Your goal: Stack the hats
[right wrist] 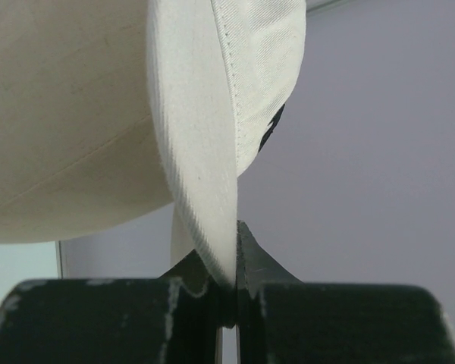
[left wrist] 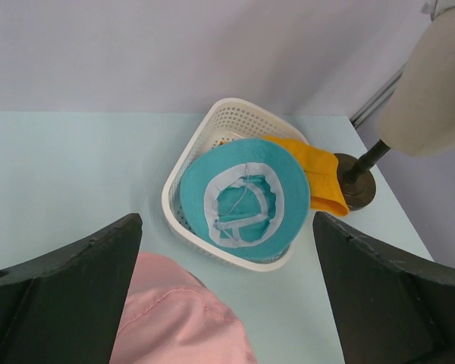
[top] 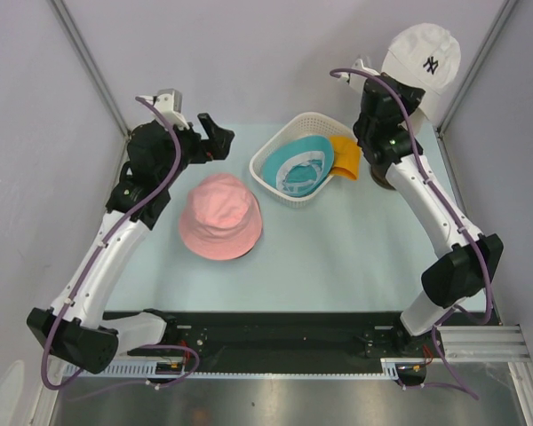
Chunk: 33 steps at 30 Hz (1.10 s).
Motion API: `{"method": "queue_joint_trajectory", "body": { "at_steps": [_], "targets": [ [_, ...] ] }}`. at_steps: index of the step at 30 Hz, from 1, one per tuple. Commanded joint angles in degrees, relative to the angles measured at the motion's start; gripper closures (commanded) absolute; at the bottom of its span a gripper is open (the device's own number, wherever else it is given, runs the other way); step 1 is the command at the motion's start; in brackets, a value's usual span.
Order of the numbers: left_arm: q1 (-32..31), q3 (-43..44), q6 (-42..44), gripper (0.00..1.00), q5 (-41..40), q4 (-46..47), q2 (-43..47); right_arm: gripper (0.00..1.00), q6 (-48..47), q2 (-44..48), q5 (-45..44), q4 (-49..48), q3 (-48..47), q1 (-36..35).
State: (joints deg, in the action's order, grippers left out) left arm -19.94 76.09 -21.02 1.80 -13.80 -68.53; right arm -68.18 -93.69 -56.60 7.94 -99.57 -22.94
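Pinching the cap (top: pixel 424 55) by its brim in the closed right gripper (right wrist: pixel 226 292), likely to pull it off the head (right wrist: pixel 61 114); holding the left gripper (top: pixel 215 138) wide open and empty beside the pink hat (top: pixel 219 216), flat on the table (top: pixel 338 257) as stack base; leaving teal hat (top: pixel 295 164) and orange hat (top: pixel 345 156) in the basket (top: pixel 313 120)

Plain pink hat (top: pixel 219 216). On teal hat (top: pixel 298 165), paler bluish-white band inside. Plain orange hat (top: pixel 345 157). White basket (left wrist: pixel 239 121), lattice-patterned walls. On white cap (top: pixel 422 53), black logo. Beige mannequin head (left wrist: pixel 432 83); dark stand base (left wrist: pixel 360 189), possibly brown. Pale mint table (top: pixel 338 257).
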Motion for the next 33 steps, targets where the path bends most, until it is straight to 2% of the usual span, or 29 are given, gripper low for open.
{"method": "queue_joint_trajectory", "body": {
  "at_steps": [1, 11, 21, 24, 33],
  "targets": [
    [0.43, -0.77, -0.96, 0.0, 1.01, 2.29, 2.35, 1.0, -3.7, 3.07, -1.93, 1.64, 1.65, 0.62],
    [0.43, -2.09, -0.7, 0.0, 1.27, 2.11, 3.49, 1.0, -11.35, 6.15, -0.19, -6.97, 2.19, 8.08],
    [0.43, -3.23, -0.78, 0.0, 1.01, 2.11, 4.28, 1.0, -18.82, 7.91, 4.65, -11.2, 4.73, 6.15],
    [0.43, -3.67, -0.78, 0.0, 1.01, 1.94, 4.46, 1.0, -18.31, 8.08, 5.27, -9.45, 4.56, 5.01],
    [0.52, -4.55, -0.78, 0.0, 0.75, 1.85, 5.43, 1.0, -11.37, 9.93, 5.71, 6.18, 6.49, 1.85]
  ]
}}
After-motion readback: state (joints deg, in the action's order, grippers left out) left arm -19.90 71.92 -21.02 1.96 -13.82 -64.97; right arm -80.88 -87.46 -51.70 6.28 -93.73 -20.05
